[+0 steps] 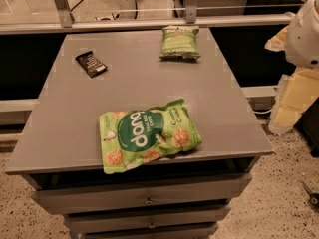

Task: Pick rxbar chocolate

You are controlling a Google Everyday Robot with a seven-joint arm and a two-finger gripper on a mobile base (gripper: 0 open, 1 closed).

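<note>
Gray table top [219,108] w/ drawers [144,195] below fills mid frame. Rxbar chocolate [91,63] lies flat in upper left of the top: dark wrapper, pale lettering, white strip at its lower-right end, set diagonally, well apart from both bags. Large green "dang" bag [149,136] lies flat, center-low in frame, its lower-left corner reaching the front edge. Smaller green snack bag [180,42] sits near the far edge, upper center-right. White rounded robot part [305,34] shows at upper right edge, off the table. Right gripper in frame at right edge; wide open, empty.
</note>
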